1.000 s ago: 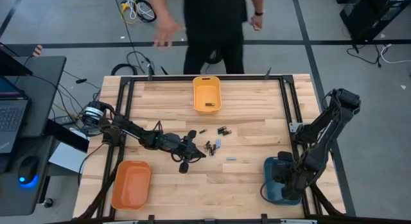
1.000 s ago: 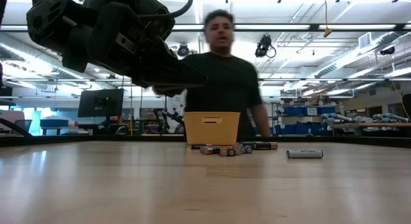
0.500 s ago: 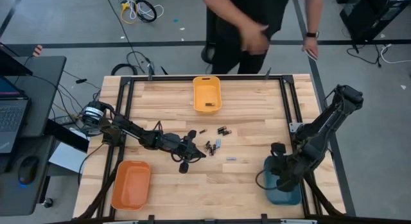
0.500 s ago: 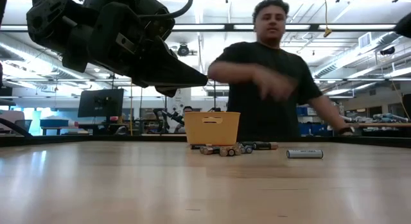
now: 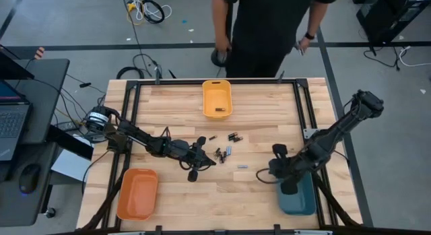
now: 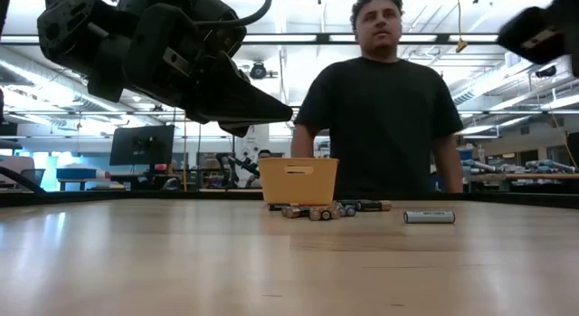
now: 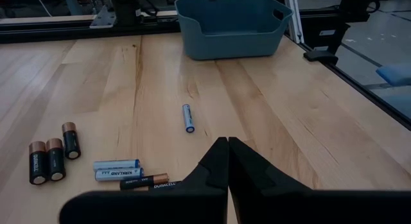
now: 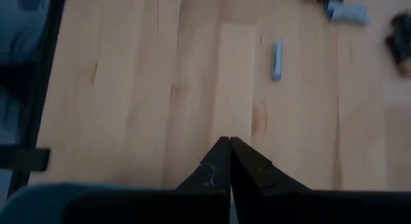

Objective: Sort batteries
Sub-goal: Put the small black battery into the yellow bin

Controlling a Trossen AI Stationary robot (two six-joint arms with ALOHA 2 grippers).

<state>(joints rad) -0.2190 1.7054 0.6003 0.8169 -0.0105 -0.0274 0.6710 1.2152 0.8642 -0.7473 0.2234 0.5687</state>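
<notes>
A loose cluster of dark and pale batteries lies on the wooden table's middle. One pale battery lies apart toward the right, also in the left wrist view and the right wrist view. My left gripper hangs shut just left of the cluster, above the wood, with nothing between its fingers. My right gripper is shut and tipped downward, right of the lone battery and above bare wood. It holds nothing.
A yellow bin with a dark battery inside stands at the far middle. An orange bin sits near left and a teal bin near right, partly under my right arm. A person stands beyond the far edge.
My right gripper has swung from over the teal bin toward the table's middle and the lone pale battery, rising a little and rolling as it went, still shut. The person behind the table has shifted to the right and lowered their arms.
</notes>
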